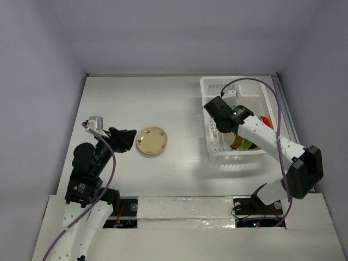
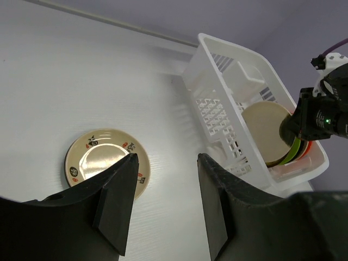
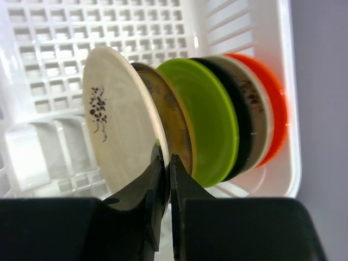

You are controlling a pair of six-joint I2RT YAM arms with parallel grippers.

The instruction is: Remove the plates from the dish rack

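Observation:
The white dish rack [image 1: 204,87] stands at the right. In the right wrist view several plates stand on edge in the rack [image 3: 54,32]: a tan plate [image 3: 117,119], a brown patterned one [image 3: 174,125], a lime green one [image 3: 209,119], a black one [image 3: 243,117] and an orange-red one [image 3: 273,103]. My right gripper [image 3: 169,160] is shut on the tan plate's lower rim. A cream plate with small marks on its rim [image 1: 151,141] lies flat on the table. My left gripper [image 2: 166,157] is open and empty just left of that plate [image 2: 100,160], above the table.
The rack's far half holds no plates [image 2: 239,70]. Grey walls close the table at the back and both sides. My right arm [image 1: 261,133] reaches over the rack's near half. The table's near edge carries white padding [image 1: 179,209].

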